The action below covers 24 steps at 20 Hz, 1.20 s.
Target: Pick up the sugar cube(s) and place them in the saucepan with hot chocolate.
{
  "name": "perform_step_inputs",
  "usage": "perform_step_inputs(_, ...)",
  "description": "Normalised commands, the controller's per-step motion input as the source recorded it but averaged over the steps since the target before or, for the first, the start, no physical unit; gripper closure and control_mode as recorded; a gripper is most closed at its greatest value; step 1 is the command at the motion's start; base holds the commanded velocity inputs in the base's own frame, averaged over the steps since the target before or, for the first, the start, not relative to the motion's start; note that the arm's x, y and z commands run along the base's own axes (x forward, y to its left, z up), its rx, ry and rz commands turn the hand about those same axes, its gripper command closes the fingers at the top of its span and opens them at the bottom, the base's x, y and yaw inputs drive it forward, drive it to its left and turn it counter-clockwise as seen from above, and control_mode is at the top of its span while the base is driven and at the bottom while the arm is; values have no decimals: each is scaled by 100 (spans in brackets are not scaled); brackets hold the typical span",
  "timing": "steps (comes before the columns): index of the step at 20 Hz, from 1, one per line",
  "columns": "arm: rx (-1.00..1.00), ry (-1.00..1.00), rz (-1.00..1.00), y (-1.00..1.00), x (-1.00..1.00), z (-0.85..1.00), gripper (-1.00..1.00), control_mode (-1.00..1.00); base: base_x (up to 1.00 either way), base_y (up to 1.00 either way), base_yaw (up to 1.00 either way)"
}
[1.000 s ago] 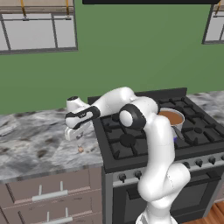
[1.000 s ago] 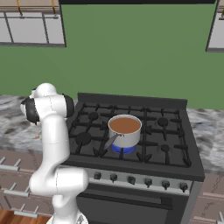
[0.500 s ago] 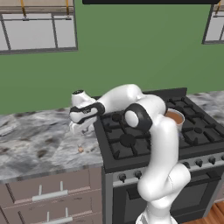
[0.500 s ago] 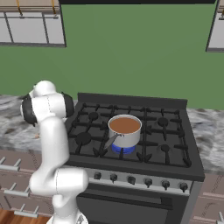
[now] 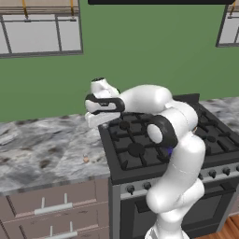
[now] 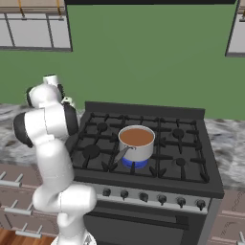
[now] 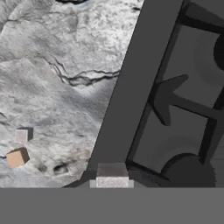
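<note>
One tan sugar cube (image 7: pixel 17 158) lies on the marbled surface (image 7: pixel 65 87); the steel saucepan (image 6: pixel 136 143), full of brown chocolate, sits upright on the stove (image 6: pixel 191 162).

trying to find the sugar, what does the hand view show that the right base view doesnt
Hand view: a tan cube and a paler cube lying on the marble counter near the stove's edge. Right base view: the saucepan of hot chocolate on a lit burner, and the stove knobs. Both: the black stove grates and the counter.
</note>
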Motion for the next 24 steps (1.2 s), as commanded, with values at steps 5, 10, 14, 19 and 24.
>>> perform_step_inputs(5,0,0,-33,-84,-39,35,100,-100,0,0,0)
perform_step_inputs(10,0,-2,-30,-99,-15,19,100,-100,0,0,0)
perform_step_inputs(14,0,-1,-24,-100,-1,34,100,-100,0,0,0)
perform_step_inputs(19,0,0,-19,-100,0,41,100,-100,0,0,0)
perform_step_inputs(24,0,0,-17,-100,2,27,100,-100,0,0,0)
